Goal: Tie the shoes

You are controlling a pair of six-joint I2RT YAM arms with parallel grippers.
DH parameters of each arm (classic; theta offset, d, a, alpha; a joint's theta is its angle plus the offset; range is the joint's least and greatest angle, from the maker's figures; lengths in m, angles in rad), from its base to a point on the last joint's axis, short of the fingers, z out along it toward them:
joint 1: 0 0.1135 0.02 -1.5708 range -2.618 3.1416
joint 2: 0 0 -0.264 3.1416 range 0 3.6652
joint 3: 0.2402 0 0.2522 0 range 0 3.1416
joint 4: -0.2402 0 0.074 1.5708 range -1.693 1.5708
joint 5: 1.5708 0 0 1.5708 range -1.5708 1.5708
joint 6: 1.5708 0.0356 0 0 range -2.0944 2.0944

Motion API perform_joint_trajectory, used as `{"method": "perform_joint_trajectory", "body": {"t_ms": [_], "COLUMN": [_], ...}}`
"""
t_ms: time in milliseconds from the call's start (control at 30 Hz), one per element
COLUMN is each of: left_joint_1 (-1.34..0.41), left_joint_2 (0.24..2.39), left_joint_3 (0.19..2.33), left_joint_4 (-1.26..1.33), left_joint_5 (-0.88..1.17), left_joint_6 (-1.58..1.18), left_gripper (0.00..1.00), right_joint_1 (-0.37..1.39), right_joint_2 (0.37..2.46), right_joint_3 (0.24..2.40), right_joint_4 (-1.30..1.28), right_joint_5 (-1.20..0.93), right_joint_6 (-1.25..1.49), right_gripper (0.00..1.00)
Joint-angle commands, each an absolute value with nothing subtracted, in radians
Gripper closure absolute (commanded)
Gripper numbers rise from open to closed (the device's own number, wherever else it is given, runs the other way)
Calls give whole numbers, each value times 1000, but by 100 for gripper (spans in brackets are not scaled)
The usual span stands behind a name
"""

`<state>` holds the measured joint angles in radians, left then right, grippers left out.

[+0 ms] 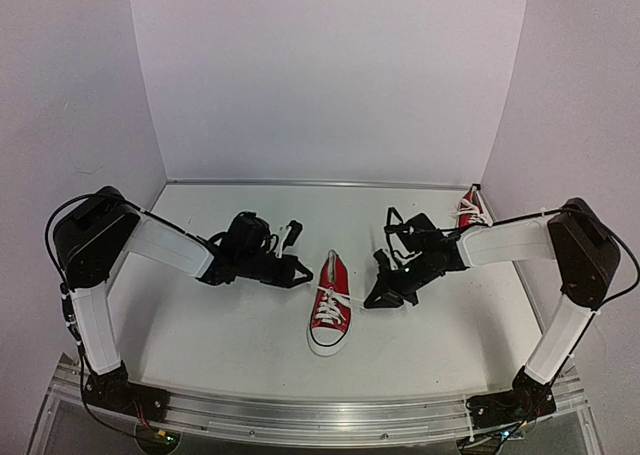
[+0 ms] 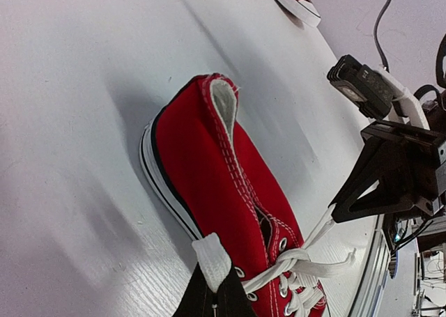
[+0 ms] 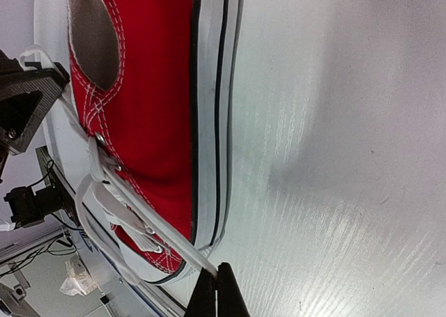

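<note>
pinching a lace end (image 2: 211,260) each, left fingers (image 2: 202,299) and right fingers (image 3: 207,296) flank the shoe (image 1: 330,305).

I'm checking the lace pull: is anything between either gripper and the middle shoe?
Nothing visible. The left gripper is shut on a lace end of the middle shoe, the right gripper on the other lace end. The second shoe lies away in the far right corner.

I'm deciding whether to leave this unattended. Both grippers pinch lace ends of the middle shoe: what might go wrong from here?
Nothing pins the shoe down, so pulling may drag or tip it instead of tightening. The right gripper holds only the tip of its lace, which might slip free. The left gripper faces it closely; crossing could make them collide.
</note>
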<state>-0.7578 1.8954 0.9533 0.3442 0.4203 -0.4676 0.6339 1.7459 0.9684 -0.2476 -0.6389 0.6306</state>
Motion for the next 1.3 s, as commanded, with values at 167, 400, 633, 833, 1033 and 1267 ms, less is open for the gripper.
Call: {"method": "perform_joint_trajectory", "body": {"t_ms": [167, 400, 633, 833, 1033, 1267], "left_joint_1": [-714, -721, -768, -907, -985, -1042], "left_joint_2": [1840, 1679, 1496, 1498, 1606, 1720], "left_joint_3": [1034, 970, 824, 807, 892, 1005], "left_joint_4": [294, 267, 194, 141, 123, 76], "left_joint_5": [396, 336, 268, 204, 153, 117], "left_joint_6": [-386, -331, -195, -63, -29, 24], "left_gripper": [97, 57, 53, 54, 58, 60], "right_joint_1": [638, 697, 689, 648, 646, 646], "right_joint_2": [1725, 1783, 1739, 1695, 1751, 1831], "right_joint_3": [1009, 1080, 1042, 1016, 1114, 1188], "right_joint_4": [-311, -314, -352, -391, -402, -407], "right_joint_5": [-693, -749, -698, -656, -661, -650], "right_joint_6": [588, 561, 562, 537, 505, 472], "right_gripper": [100, 100, 88, 72, 69, 66]}}
